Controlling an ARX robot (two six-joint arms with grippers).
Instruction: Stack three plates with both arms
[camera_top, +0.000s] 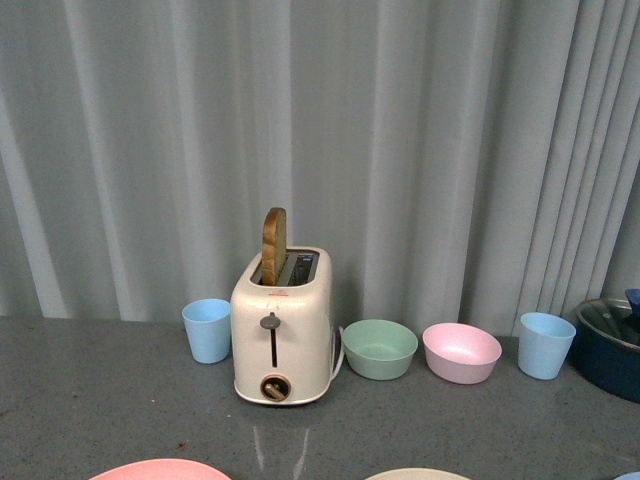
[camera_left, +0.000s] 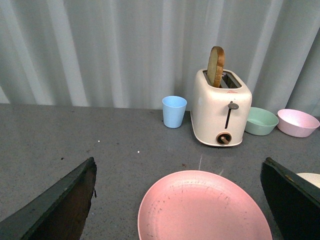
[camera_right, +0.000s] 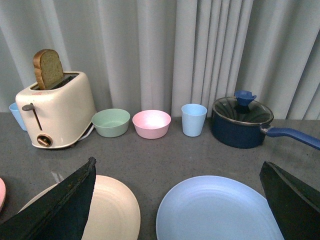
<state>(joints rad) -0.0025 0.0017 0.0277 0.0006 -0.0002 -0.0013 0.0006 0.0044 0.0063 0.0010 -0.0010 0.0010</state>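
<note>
Three plates lie flat in a row along the near part of the grey surface (camera_top: 100, 400), none stacked yet. The pink plate (camera_left: 205, 212) is furthest to the robot's left, the cream-beige plate (camera_right: 112, 210) is in the middle, and the light blue plate (camera_right: 220, 212) is to the right, with a clear gap between neighbours.

The left gripper (camera_left: 178, 164) hangs over the pink plate with its jaws spread wide and nothing between them. The right gripper (camera_right: 177, 166) is just as wide open and empty above the light blue plate.

The first pick-up looks to be the step in hand. These plates are too broad to span, so each gripper should probably come down at a rim, with one finger under the shallow lip and one on top. The plate should be lifted level, centred over the middle plate and released low so it does not skid. Moving one arm at a time would keep the arms from meeting.

The plates are round, shallow and matte, and the pink one shows fine dark scuffs across its well.
</note>
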